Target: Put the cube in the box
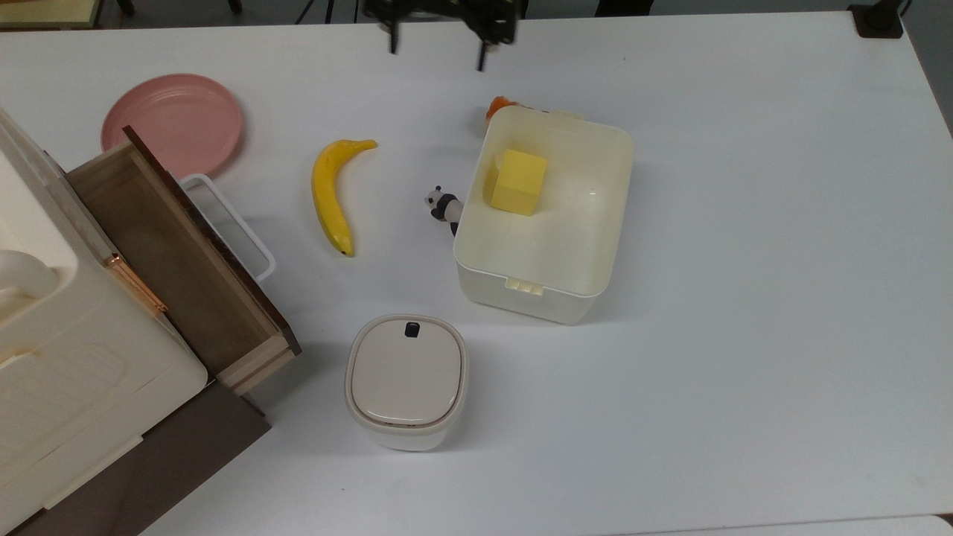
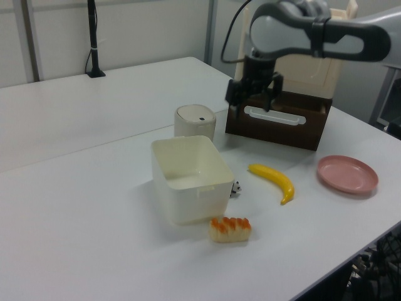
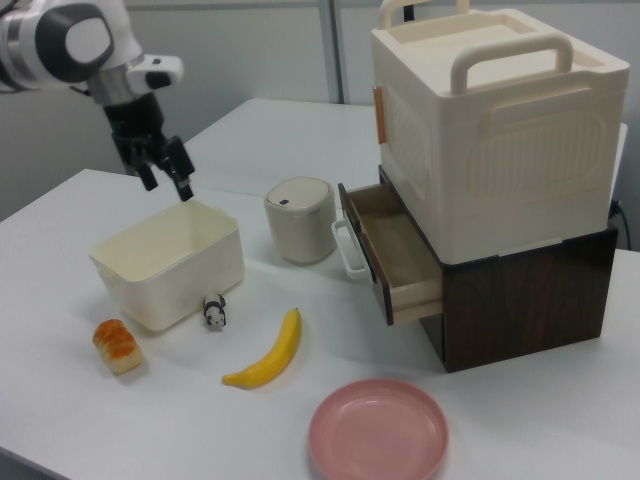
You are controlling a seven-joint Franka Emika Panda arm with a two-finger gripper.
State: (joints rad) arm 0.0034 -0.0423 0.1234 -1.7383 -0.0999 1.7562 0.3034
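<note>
Resting on the floor of the box (image 1: 595,286), the cube (image 1: 517,181) sits close against the wall on the top view's left, toward the end of the box nearest the top view's upper desk (image 1: 744,372) edge, with nothing touching it from above. The box stands near the middle of the desk, its small latch tab on the rim that faces the top view's lower edge.

The hand (image 1: 435,45) hangs well above the desk near the top view's upper edge, clear of the box and empty, its two fingers spread apart and pointing down. In the left view the hand (image 2: 254,98) shows in front of the wooden drawer (image 2: 279,122); in the right view the hand (image 3: 168,180) is above and just behind the box (image 3: 170,265).

A small panda figure (image 1: 444,206) stands on the desk, touching or almost touching the box's outer wall on the top view's left. A banana (image 1: 332,193) lies further that way, and a pink plate (image 1: 173,123) sits toward the upper left corner in the top view. An orange-topped toy (image 2: 230,229) lies just beside the box. A rounded container with a beige lid (image 1: 406,380) stands nearer the top view's lower edge, apart from the box. The open drawer juts from a brown chest, which carries a cream case (image 3: 495,130).
</note>
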